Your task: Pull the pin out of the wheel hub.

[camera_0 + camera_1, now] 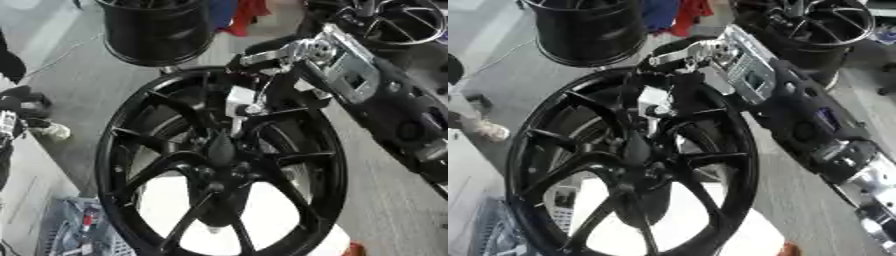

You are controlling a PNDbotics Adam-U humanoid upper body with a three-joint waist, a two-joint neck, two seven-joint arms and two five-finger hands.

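Note:
A large black spoked wheel lies flat and fills the middle of both views. At its hub a dark tapered piece, which may be the pin, points up. My right arm, silver and black, comes in from the right. My right hand hangs over the upper spokes just above the hub, and a slim silver part of it runs down toward the tapered piece. Black on black hides whether the hand touches or holds that piece. My left hand shows partly at the far left edge of the left eye view.
A second black rim stands behind the wheel at the top, and a third wheel sits at the top right. Red and blue cloth lies between them. A wire basket is at the lower left, with a white surface behind the spokes.

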